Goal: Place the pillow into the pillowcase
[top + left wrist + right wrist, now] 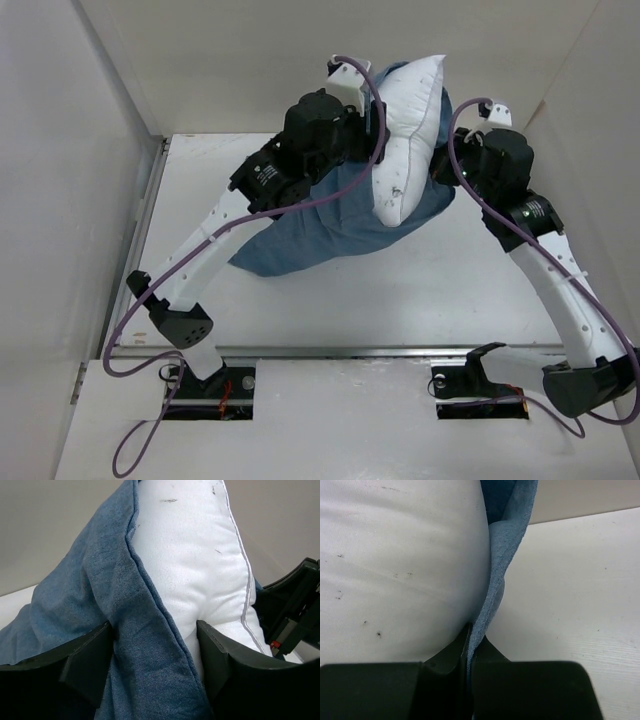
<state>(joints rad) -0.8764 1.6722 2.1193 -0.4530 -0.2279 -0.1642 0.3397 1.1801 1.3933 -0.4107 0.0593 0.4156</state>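
The white pillow is held up off the table, its lower part inside the blue pillowcase, whose closed end trails on the table. My left gripper is at the pillow's left side. In the left wrist view its jaws stand wide, with a bunch of pillowcase and the pillow's edge between them. My right gripper is at the pillow's right side. In the right wrist view it is pinched shut on the pillowcase hem, with the pillow bulging to its left.
The white table is boxed in by white walls on the left, back and right. The arm bases stand at the near edge. Purple cables loop along both arms.
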